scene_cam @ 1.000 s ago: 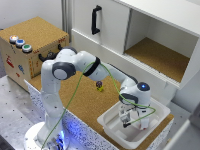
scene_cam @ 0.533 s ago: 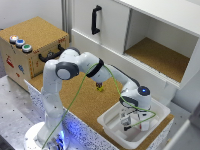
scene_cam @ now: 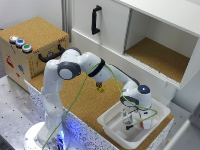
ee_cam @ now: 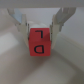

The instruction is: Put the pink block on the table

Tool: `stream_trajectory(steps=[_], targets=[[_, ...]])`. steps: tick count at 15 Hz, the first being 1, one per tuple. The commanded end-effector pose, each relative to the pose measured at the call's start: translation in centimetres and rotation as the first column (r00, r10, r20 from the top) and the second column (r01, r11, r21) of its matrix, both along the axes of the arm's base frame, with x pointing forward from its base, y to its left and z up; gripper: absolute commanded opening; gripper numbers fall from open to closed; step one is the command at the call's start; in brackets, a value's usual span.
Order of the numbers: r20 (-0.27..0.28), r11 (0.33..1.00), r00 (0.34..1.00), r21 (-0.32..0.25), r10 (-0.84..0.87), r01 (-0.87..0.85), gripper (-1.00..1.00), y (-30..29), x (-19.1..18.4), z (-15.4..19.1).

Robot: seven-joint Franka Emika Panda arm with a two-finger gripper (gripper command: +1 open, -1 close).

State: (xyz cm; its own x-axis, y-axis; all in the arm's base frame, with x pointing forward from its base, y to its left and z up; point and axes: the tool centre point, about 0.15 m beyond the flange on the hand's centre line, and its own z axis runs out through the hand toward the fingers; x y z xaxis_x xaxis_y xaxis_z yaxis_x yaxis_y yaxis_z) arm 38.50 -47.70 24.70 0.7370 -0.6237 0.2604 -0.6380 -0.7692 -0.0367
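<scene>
The pink block [ee_cam: 40, 43] is a reddish-pink cube with dark letters on its face. It fills the gap between my gripper's [ee_cam: 40, 32] two fingers, which press against its sides just above a white floor. In the exterior view my gripper [scene_cam: 131, 122] reaches down inside the white plastic tub [scene_cam: 112, 125], and the block itself is partly visible there beside the fingers. The tub stands on the cork-brown table [scene_cam: 80, 102], near the exterior view's right end.
A small yellow-and-dark-purple object [scene_cam: 100, 88] lies on the cork behind the arm. A cork-topped wooden box [scene_cam: 35, 42] with coloured buttons stands at the exterior view's left. A white cabinet with an open cork-lined shelf [scene_cam: 155, 55] rises behind the table.
Over the last second the gripper has dropped lower into the white tub. The rest of the scene is unchanged.
</scene>
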Motion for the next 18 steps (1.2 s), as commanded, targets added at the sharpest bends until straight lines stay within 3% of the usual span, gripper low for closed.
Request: stream_trajectory(steps=[1, 4, 6, 7, 9, 10, 13, 15, 18], targets=[[0.240, 0.959, 0.932, 0.016, 0.270, -0.282, -1.00, 10.0, -0.2, 11.1], [0.226, 0.855, 0.837, 0.029, 0.499, -0.518, -1.00, 17.7, 1.2, 13.5], [0.202, 0.725, 0.717, 0.046, 0.667, -0.687, -1.00, 24.2, 1.6, 13.6], [0.176, 0.678, 0.676, 0.057, 0.715, -0.733, -1.00, 26.2, 1.4, 12.9], [0.056, 0.562, 0.566, 0.081, 0.822, -0.823, -1.00, 30.2, 1.0, 10.1], [0.017, 0.539, 0.542, 0.089, 0.840, -0.838, -1.00, 31.1, 0.7, 8.8], [-0.087, 0.505, 0.499, 0.076, 0.862, -0.860, -1.00, 31.8, 0.6, 4.5], [-0.103, 0.516, 0.509, 0.042, 0.854, -0.856, -1.00, 31.9, 1.0, 2.5], [-0.102, 0.596, 0.591, 0.026, 0.800, -0.802, -1.00, 31.8, 1.7, -0.9]])
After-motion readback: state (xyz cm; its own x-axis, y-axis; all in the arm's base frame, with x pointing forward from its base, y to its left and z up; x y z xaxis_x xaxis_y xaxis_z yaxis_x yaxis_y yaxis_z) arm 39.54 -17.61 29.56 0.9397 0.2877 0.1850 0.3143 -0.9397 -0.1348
